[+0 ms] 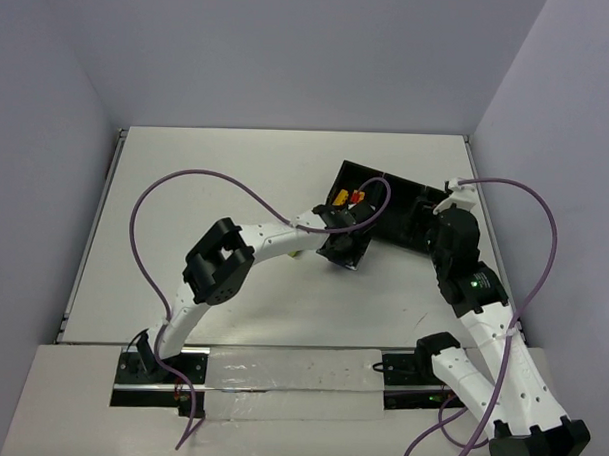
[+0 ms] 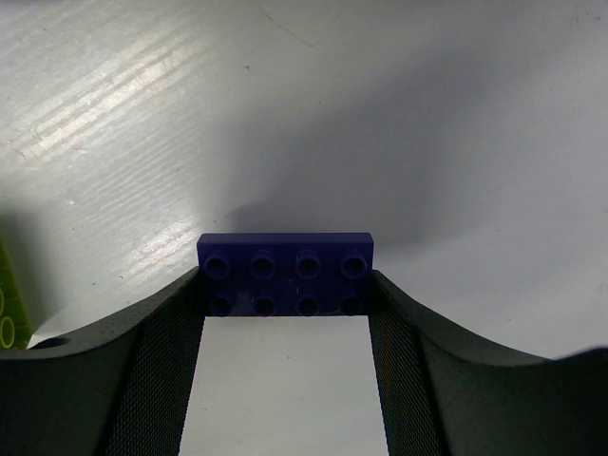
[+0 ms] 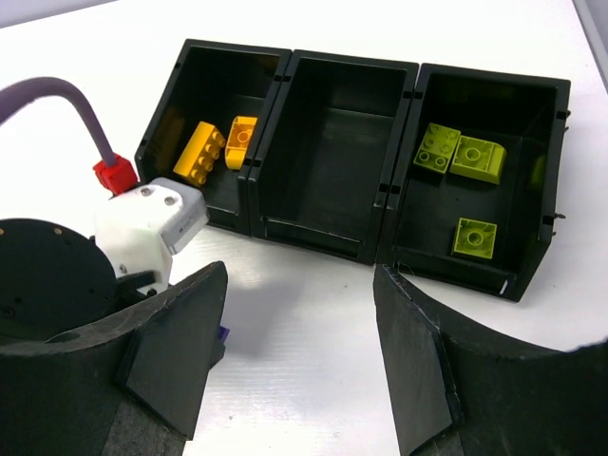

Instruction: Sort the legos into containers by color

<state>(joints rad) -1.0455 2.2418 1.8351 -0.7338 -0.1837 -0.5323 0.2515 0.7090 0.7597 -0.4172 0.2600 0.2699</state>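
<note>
Left claw [image 2: 285, 302], blue brick [image 2: 285, 255] pinched between jaws

No text, label, brand or number is legible, neither on the long black three-section plastic tray [image 3: 313, 239] nor on the flat blue-purple studded plastic brick [image 2: 285, 271].

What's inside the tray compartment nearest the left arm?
Two orange-yellow legos lie in that end compartment. The left arm's white wrist housing overlaps its near corner, so anything there is hidden.

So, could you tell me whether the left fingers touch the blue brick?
Touching. The left wrist view shows both fingers flush against the ends of the blue brick, no gap.
</note>
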